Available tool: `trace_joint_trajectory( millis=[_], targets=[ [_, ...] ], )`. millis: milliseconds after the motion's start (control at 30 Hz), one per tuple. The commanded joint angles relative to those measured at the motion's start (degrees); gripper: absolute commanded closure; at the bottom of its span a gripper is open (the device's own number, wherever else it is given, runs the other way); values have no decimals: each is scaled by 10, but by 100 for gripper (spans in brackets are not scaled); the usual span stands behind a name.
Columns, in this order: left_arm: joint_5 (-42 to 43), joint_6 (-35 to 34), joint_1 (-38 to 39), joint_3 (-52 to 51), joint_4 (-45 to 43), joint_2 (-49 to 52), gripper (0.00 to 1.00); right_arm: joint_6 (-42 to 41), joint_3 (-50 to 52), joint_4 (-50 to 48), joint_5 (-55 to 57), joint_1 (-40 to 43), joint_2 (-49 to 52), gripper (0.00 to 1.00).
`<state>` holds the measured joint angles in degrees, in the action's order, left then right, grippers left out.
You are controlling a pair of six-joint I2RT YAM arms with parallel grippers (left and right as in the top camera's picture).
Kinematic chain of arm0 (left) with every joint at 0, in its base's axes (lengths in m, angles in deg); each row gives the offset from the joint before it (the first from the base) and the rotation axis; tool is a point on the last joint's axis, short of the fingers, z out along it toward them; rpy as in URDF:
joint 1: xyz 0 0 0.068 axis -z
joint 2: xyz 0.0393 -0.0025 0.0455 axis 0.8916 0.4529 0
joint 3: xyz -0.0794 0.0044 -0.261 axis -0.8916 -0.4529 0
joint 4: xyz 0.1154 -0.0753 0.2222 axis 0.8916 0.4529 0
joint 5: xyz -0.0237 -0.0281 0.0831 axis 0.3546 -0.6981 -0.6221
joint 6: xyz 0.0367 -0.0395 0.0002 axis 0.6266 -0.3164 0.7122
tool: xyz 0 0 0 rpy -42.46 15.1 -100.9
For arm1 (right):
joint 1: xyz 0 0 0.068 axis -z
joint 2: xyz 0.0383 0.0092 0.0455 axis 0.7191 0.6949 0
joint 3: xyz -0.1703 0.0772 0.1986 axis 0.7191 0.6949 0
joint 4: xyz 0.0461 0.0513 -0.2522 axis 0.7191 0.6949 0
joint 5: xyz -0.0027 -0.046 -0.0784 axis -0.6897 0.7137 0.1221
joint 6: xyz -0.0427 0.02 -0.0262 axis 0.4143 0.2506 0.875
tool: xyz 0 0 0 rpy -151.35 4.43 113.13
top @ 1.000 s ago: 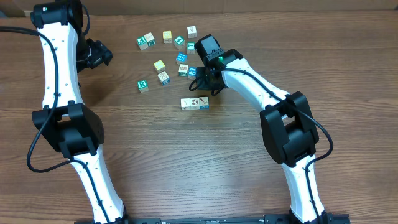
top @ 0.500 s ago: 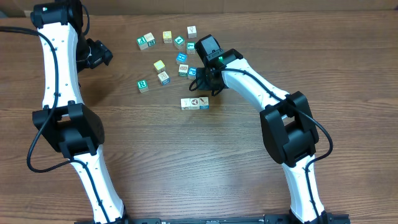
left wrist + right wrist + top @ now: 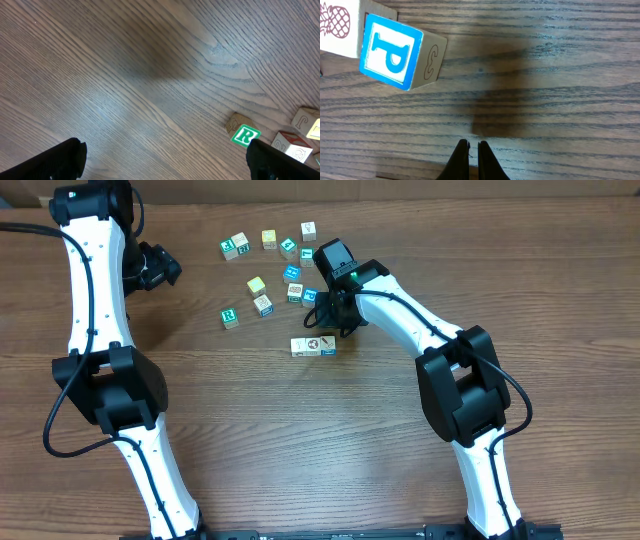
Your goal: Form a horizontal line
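The horizontal line [image 3: 313, 346] is a short row of touching white-tan cubes on the wooden table, below the scattered cubes. My right gripper [image 3: 336, 320] hovers just above and to the right of the row. In the right wrist view its fingers [image 3: 474, 150] are shut and empty over bare wood. A blue P cube [image 3: 395, 52] lies up and to the left of them, and it also shows in the overhead view [image 3: 310, 297]. My left gripper [image 3: 160, 266] is far left, open and empty, its fingers at the bottom corners of the left wrist view [image 3: 162, 162].
Several loose cubes lie scattered at the back centre, among them a green R cube [image 3: 230, 317], which also shows in the left wrist view [image 3: 245, 136], and a yellow cube [image 3: 256, 285]. A pineapple-picture cube [image 3: 337, 22] touches the P cube.
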<state>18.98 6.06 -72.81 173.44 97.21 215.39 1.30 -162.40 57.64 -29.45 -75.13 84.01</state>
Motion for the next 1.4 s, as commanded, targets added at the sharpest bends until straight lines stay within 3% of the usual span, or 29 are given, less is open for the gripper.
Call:
trace_joint_trajectory(
  millis=[0,1367],
  targets=[
    [-1,-2,4,-1,1,-3,0,0,3,2,-3,-2,5,96],
    [-1,-2,4,-1,1,-3,0,0,3,40,-19,-2,5,96]
  ],
)
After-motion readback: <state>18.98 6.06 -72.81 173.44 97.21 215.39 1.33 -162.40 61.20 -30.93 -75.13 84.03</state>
